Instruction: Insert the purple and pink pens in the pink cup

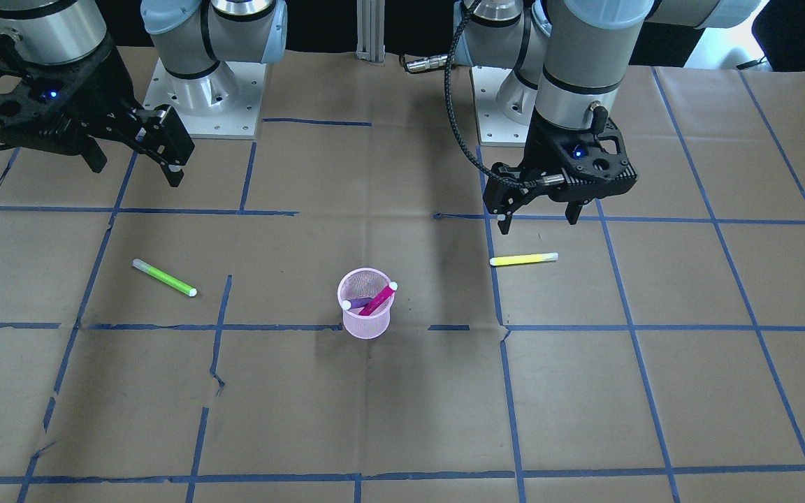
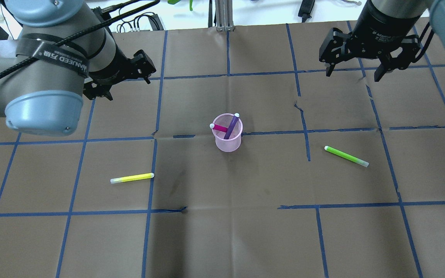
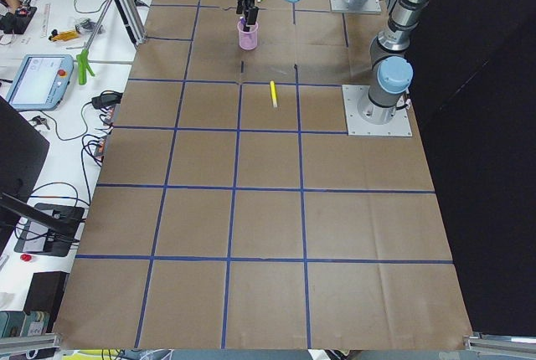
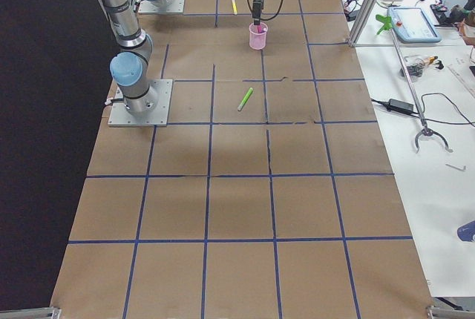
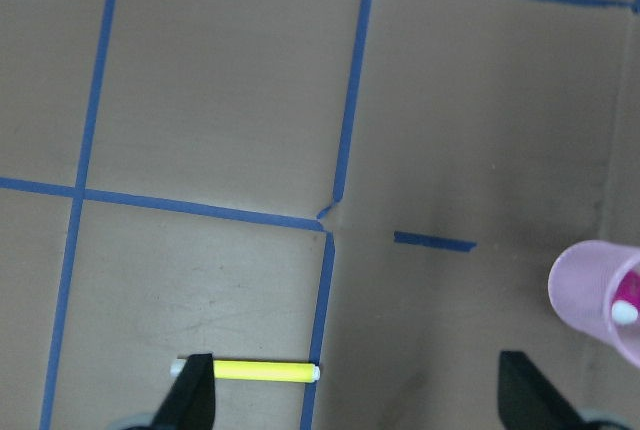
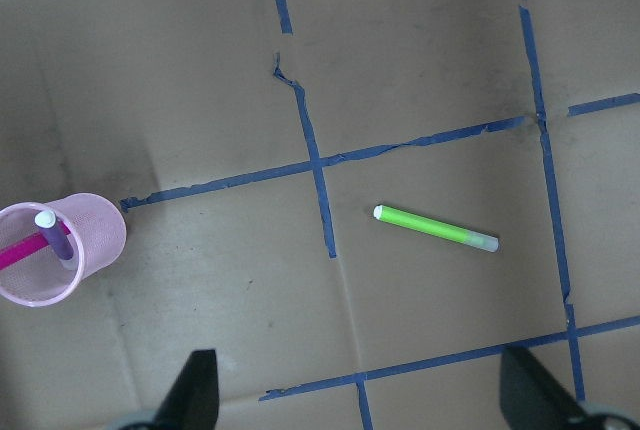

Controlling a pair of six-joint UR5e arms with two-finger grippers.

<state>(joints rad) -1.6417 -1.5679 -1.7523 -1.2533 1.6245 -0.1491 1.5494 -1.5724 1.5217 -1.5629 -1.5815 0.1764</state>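
Overhead, the left gripper hangs above the table on the left side, its 2 fingers spread wide with nothing between them. Below it and nearer the robot, a yellow pen lies flat on the brown paper, well apart from the cup. At the middle stands the pink cup, upright on a blue tape line. Both task pens are inside it: the pink pen leans toward the left rim, the purple pen leans toward the far rim, and the 2 cross inside, white caps poking above the edge. Further right, a green pen lies flat, well clear of the cup. At the far right, the right gripper hovers over the table, its fingers likewise parted and empty.
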